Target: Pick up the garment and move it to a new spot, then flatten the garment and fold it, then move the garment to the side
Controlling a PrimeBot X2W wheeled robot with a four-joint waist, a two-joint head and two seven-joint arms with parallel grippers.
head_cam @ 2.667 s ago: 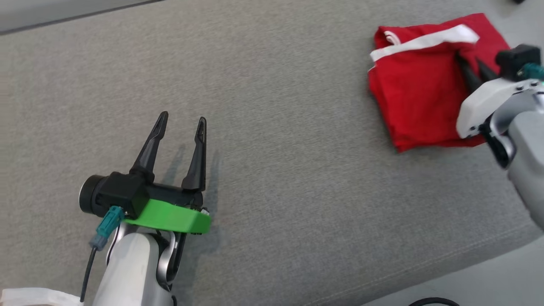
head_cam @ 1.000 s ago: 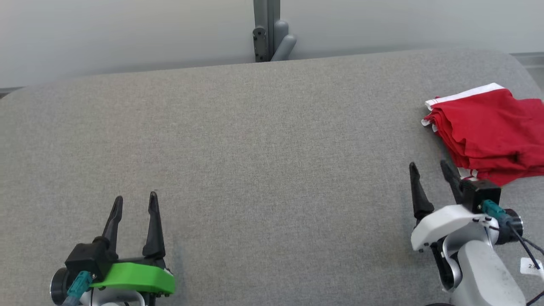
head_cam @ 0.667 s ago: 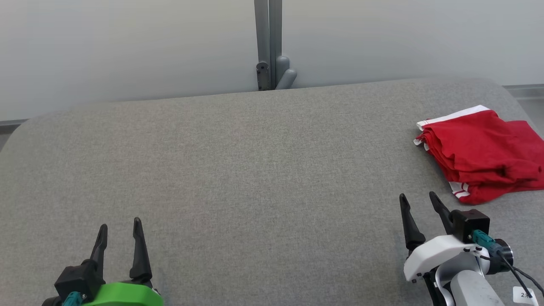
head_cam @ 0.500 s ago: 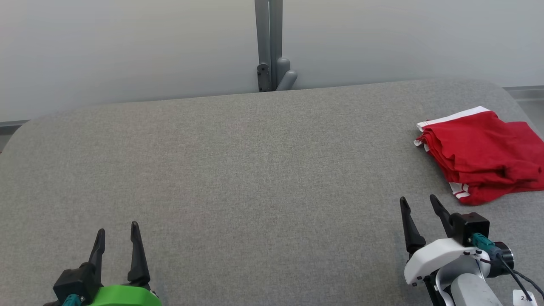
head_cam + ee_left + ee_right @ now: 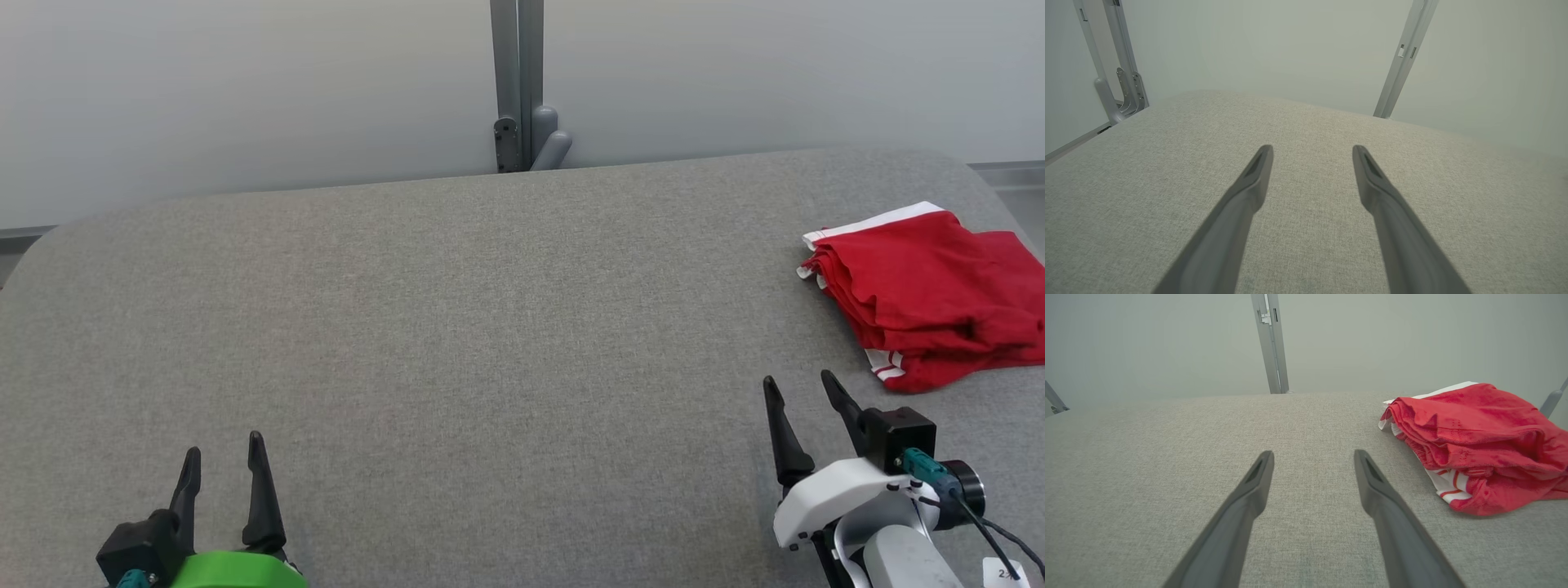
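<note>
Item one, garment (image 5: 922, 294): red cloth with white trim, folded into a loose stack of layers, lying at the far right of the grey fabric-covered desk (image 5: 490, 327), close to its right edge. From my right wrist camera the garment (image 5: 1474, 437) sits ahead and to the right of the fingers, with a white piece striped in red poking out under its near corner. Item two, right claw (image 5: 797, 380): I see it at the lower right of the head view, with a white housing and two dark fingers spread wide. Nothing is between them, and they are near the garment's front corner but apart from it. Item three, left claw (image 5: 224, 447): lower left of the head view, green housing, fingers likewise parted wide and empty. It is held over bare fabric, well apart from the garment. Item four, backdrop: a pale wall (image 5: 245, 98) behind the desk, and a grey metal post (image 5: 516, 82) with a bracket rising behind the far edge near the middle.
</note>
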